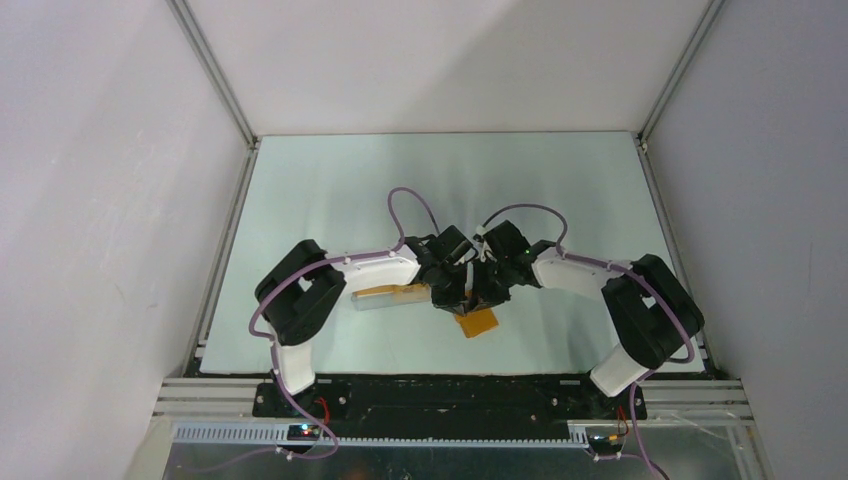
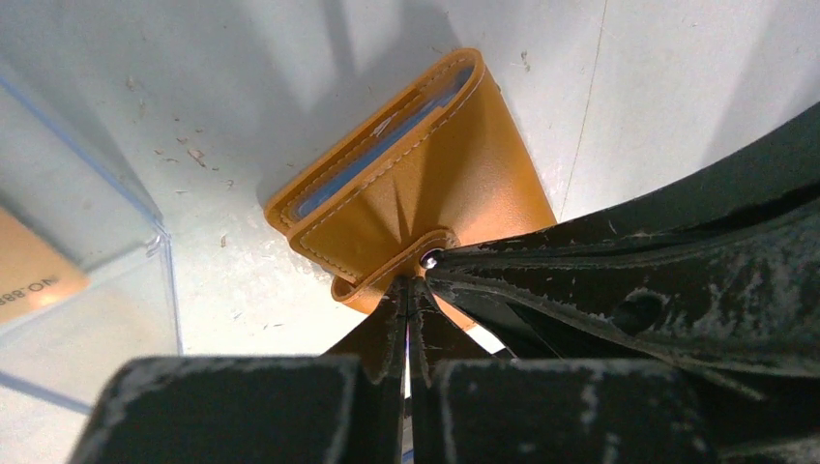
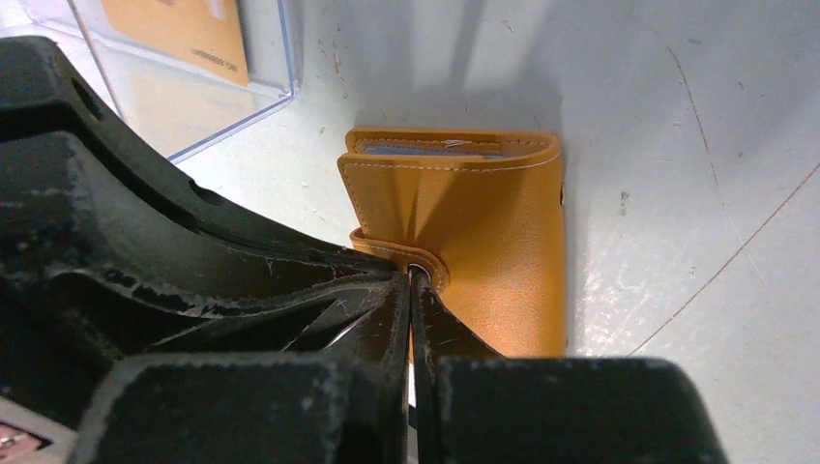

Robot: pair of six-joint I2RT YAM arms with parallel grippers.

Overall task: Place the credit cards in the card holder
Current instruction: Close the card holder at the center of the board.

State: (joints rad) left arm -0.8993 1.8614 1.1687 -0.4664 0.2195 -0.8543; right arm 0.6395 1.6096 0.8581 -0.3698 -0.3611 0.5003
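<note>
Shut left gripper (image 2: 409, 290), shut right gripper (image 3: 414, 285), tips meeting at the snap tab (image 2: 372, 283) of the folded holder (image 2: 435, 184) flat on the table (image 1: 330, 190), left arm (image 1: 375, 268) and right arm (image 1: 570, 272) elbowed inward, wrists pitched down, one card (image 2: 29, 275) in the clear box (image 2: 106, 319) beside it.

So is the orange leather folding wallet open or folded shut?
Folded shut: the wallet lies with covers together, only a blue-grey sliver of lining showing. Whether its snap tab is fastened, cannot tell.

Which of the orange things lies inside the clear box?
The thin credit card; the thicker folded card holder lies outside, on the table.
</note>
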